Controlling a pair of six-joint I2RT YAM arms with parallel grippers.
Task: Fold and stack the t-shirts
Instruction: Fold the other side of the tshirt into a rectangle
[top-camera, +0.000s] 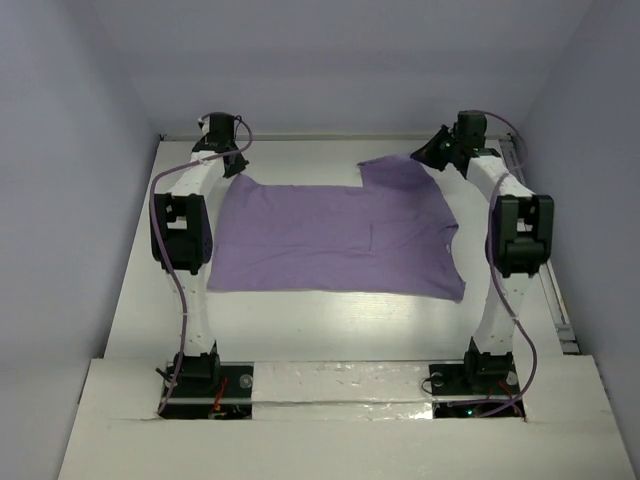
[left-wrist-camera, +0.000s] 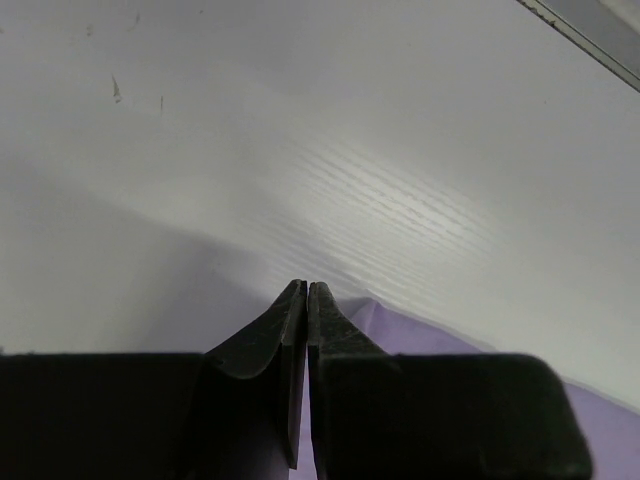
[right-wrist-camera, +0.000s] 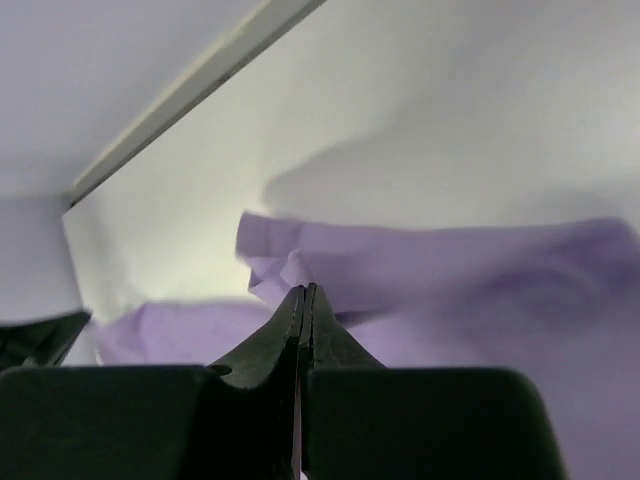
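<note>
Right gripper (right-wrist-camera: 303, 288): clamped tight on puckered edge of t-shirt (top-camera: 330, 235) at far right sleeve; arm stretched forward, wrist raised. Left gripper (left-wrist-camera: 305, 285): closed tight at far left corner, cloth just beside tips, hold unclear. Lavender, spread flat on table (top-camera: 300, 320) between arms.

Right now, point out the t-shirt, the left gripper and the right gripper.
t-shirt (top-camera: 330, 240): top view, middle of its flat body.
left gripper (left-wrist-camera: 306, 288): left wrist view, between the shut fingertips.
right gripper (right-wrist-camera: 303, 290): right wrist view, between the shut fingertips, at the bunched cloth.
</note>
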